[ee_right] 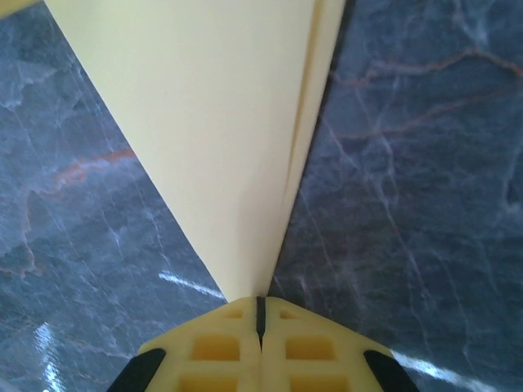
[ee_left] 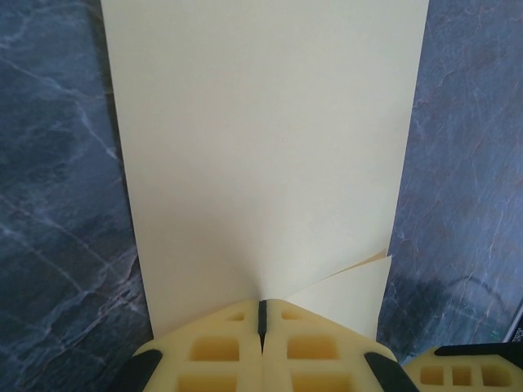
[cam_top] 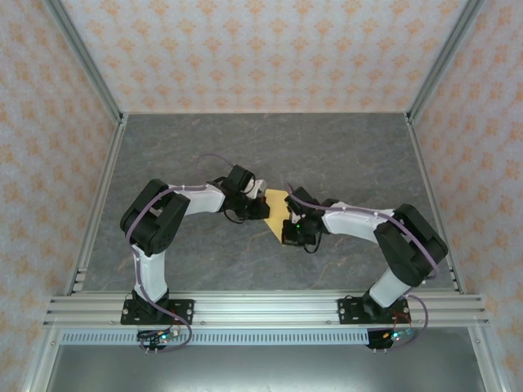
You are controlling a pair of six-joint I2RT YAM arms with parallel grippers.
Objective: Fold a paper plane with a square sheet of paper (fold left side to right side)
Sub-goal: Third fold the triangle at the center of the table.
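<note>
1. Near edge: the left arm (cam_top: 151,224) and the right arm (cam_top: 409,245) rise from an aluminium rail (cam_top: 261,310) and bend inward, meeting over the middle of the dark marbled table (cam_top: 343,155).
2. From the left wrist camera, the left gripper (ee_left: 261,322) has its pale yellow fingers (ee_left: 216,351) pressed together, with only a thin dark seam between them. They pinch the near edge of the folded yellow paper (cam_top: 276,211). From the pinch the paper runs straight away as a broad, flat panel with nearly parallel sides.
3. Just right of that pinch, a small folded flap (ee_left: 351,282) pokes out from under the panel, its corner pointing right.
4. From the right wrist camera, the right gripper (ee_right: 261,314) is likewise closed tight, clamping the narrow tip of the paper. The sheet tapers to a point exactly at the seam of the fingers and widens going away from them. Stacked layers show along its right edge.
5. From above, the paper is a small pointed shape stretched between the two grippers. The left gripper is at its upper left and the right gripper at its lower right.
6. Farther back, the grey tabletop runs to the patterned peach walls (cam_top: 261,49), which are framed by metal posts.
</note>
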